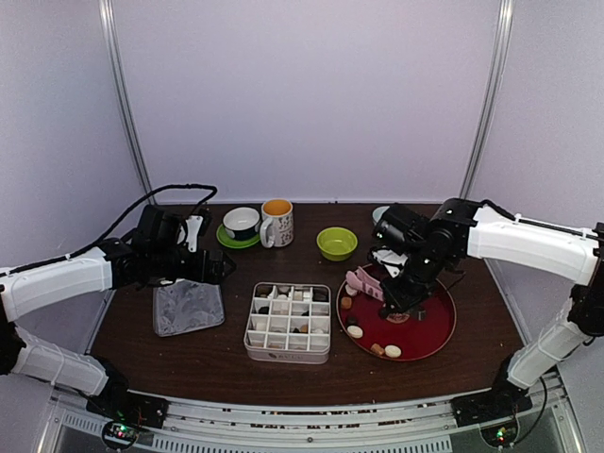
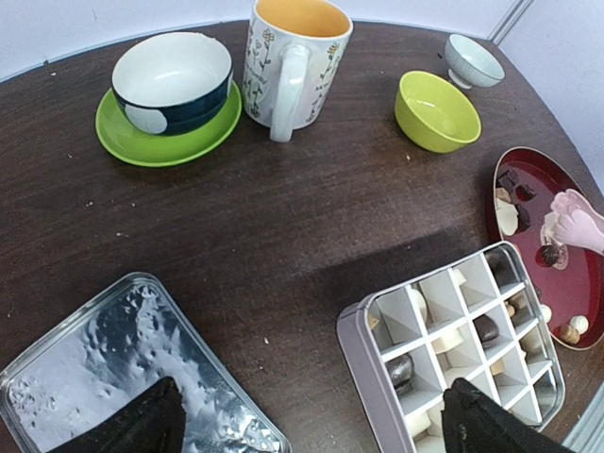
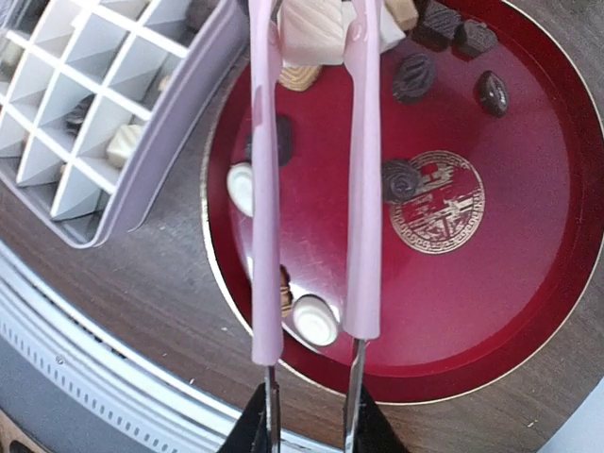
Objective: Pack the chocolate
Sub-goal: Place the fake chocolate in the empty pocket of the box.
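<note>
Red lacquer tray, right of centre: most of the loose chocolate lies here, scattered flat and mostly apart from one another. More pieces already sit in cells of the divided tin, which stands just left of the tray.

Pink tongs run straight out from my right gripper. Its fingers are clamped on the two tong arms near the hinge end, squeezing them in. The tong tips pinch a cream ridged piece by its two side faces, just beside the tin's wall. I cannot tell whether it is off the tray.

Left gripper: jaws wide apart, holding nothing, hovering between the silver lid and the tin.

Handling, my read:
- Pieces are light, rigid and smooth, so likely to skate on the lacquer if nudged.
- Probably brittle at edges and soft under a hard pinch. A gentle squeeze seems enough.
- Best hold is across the short width, on flat or parallel sides, low on the piece.
- Domed rounds like the white one may pop out of the tips.

Orientation:
- The dark ovals lie flat, long axes roughly parallel to the tong arms in the wrist view.
- The swirled dark piece and the white round show no clear long axis.
- The cream piece is cut off by the frame edge, so its long axis is unclear.
</note>
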Robot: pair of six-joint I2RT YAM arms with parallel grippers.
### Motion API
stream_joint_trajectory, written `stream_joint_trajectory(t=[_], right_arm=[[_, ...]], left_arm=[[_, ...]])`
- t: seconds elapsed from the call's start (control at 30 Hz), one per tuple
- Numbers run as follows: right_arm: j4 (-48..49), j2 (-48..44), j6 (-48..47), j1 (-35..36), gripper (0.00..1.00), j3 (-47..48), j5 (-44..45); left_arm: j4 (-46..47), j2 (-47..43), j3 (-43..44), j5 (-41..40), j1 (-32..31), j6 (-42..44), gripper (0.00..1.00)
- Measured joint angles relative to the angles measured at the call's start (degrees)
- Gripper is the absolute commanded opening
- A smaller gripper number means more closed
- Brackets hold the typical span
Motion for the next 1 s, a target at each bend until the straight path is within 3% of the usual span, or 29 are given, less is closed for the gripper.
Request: stream_joint_trajectory(t=[0.43,1.0], right_arm=[[-2.78,-5.86,-7.50,12.52,0.22,0.83,-9.22],[-4.70,-2.80,-9.35,14.58,0.28,1.22,-9.46]], left_arm=[[0.13,-0.31,0.00,0.42,0.00,-0.33,0.97],[0.09,-1.01,0.00,0.92,0.00,-1.11,0.97]])
